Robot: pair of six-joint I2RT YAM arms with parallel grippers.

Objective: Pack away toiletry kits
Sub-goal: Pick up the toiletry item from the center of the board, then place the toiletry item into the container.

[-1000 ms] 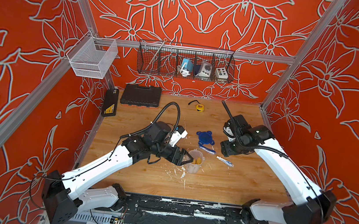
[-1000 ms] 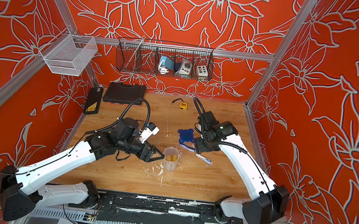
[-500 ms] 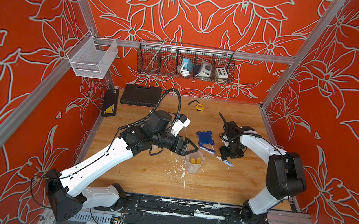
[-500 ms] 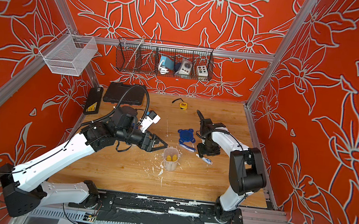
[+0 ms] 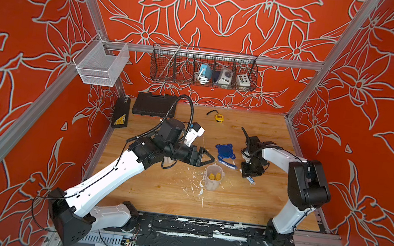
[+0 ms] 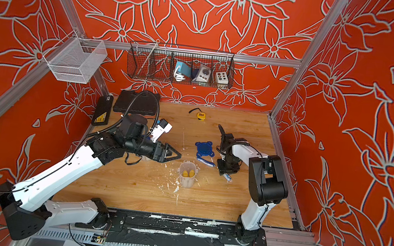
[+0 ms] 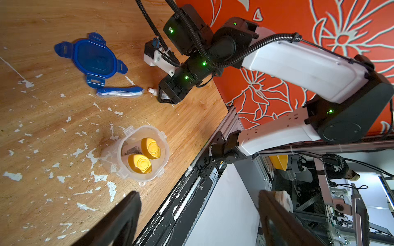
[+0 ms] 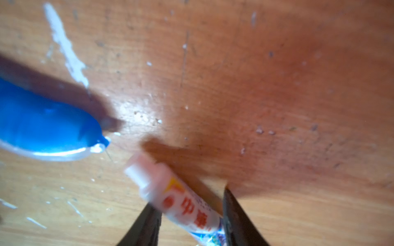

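right jaws: lowered, closed onto tube (image 8: 187,206) | left jaws: drawn back off tub (image 5: 209,186)

The small white tube (image 8: 183,204) just beside the blue toothbrush (image 8: 47,127) bears red Chinese characters, one legible as 中, while the yellow label (image 5: 121,120) on the black case (image 5: 121,106) is too small to read.

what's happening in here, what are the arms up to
Two robot arms are packing a toiletry kit. The right gripper is down at the table with its fingers on either side of a small tube; whether it already pinches it is unclear. The left gripper hangs open and empty near the clear tub, which stands upright with two yellow-capped bottles inside. The blue lid and the toothbrush lie on the table, not yet packed.
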